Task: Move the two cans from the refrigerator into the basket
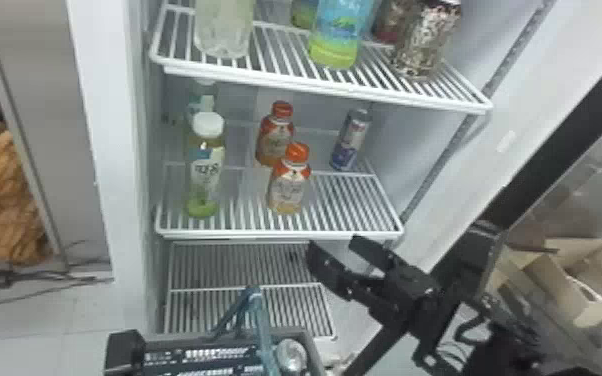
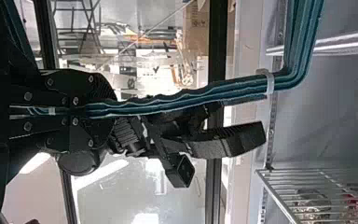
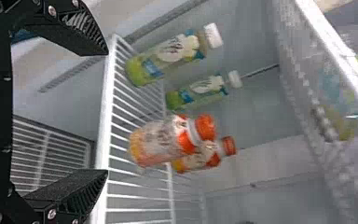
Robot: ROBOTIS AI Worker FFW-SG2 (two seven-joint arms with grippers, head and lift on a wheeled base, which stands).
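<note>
Basket (image 1: 313, 350), open right gripper (image 1: 336, 242), upright can (image 1: 349, 142) beyond.
The left gripper (image 2: 109, 110) clamps the teal handle (image 2: 191, 97) (silvery top (image 1: 291, 355) in the basket: one can, perhaps). The empty right gripper is nearer; its way runs forward and up, over the middle shelf (image 1: 280, 233).

Open lane, right front of middle shelf (image 1: 315, 233) to can (image 1: 351, 140) | orange-capped bottles (image 1: 289, 185) block left | upper shelf (image 1: 325, 88) overhead

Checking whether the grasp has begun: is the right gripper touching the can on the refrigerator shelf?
Apart. The head view shows shelf wires between the right gripper, by the shelf's front edge, and the can standing farther back.
</note>
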